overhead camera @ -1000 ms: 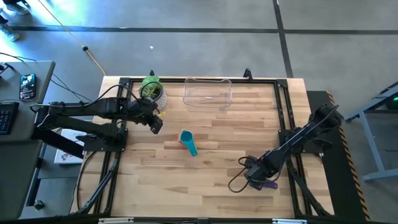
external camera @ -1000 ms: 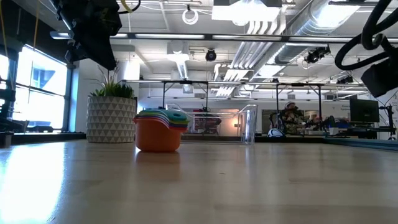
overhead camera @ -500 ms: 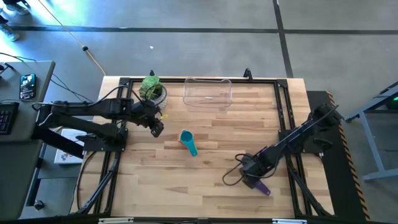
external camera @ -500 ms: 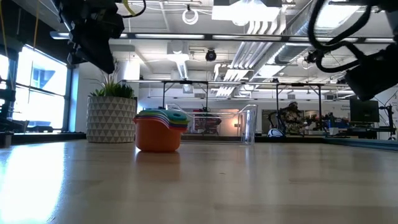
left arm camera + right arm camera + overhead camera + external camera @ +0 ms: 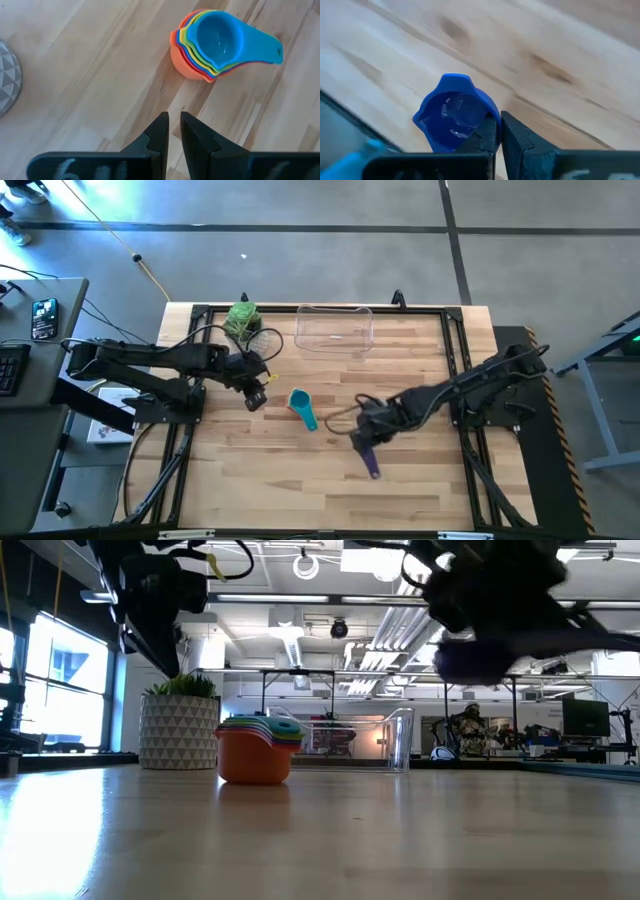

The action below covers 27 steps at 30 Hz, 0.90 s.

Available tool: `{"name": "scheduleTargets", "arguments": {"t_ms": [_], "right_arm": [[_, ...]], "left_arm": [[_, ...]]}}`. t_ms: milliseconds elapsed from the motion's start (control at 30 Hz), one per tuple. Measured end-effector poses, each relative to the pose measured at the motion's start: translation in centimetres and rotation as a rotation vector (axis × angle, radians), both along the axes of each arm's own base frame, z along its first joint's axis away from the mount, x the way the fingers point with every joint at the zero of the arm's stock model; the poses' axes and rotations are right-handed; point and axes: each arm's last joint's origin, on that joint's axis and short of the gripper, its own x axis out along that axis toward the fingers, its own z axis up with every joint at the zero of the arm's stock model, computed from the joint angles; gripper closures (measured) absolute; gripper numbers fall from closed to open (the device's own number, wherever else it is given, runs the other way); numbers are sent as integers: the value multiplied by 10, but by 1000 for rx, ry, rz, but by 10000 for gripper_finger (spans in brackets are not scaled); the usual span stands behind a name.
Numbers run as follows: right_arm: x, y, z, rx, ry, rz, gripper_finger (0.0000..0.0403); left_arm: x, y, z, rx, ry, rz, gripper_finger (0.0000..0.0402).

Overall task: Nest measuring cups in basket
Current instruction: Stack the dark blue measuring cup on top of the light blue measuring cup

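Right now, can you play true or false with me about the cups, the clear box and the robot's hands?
1. The stack of cups sits inside the clear box. False: it stands on the table, outside the box.
2. The right gripper holds a purple cup. True.
3. The top cup of the stack is light blue. True.
4. The left gripper holds the plant pot. False: it holds nothing.

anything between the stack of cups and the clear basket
No, only bare table lies between the nested cups and the basket, seen in the high view.
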Motion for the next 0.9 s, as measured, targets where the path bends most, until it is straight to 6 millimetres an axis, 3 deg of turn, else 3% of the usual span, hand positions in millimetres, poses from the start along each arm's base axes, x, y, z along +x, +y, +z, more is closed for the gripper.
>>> {"name": "scheduleTargets", "arguments": {"t_ms": [267, 467, 667, 900], "right_arm": [[33, -33, 36, -69, -131, -112, 402], [71, -65, 56, -141, -199, -90, 402], [106, -95, 63, -192, -147, -54, 402], [139, -107, 61, -185, -161, -6, 403]], "left_arm": [[-6, 0, -2, 41, 73, -88, 364], [-12, 0, -4, 63, 133, -145, 364], [-19, 0, -4, 86, 183, -174, 364], [-35, 1, -1, 133, 263, -159, 364]]}}
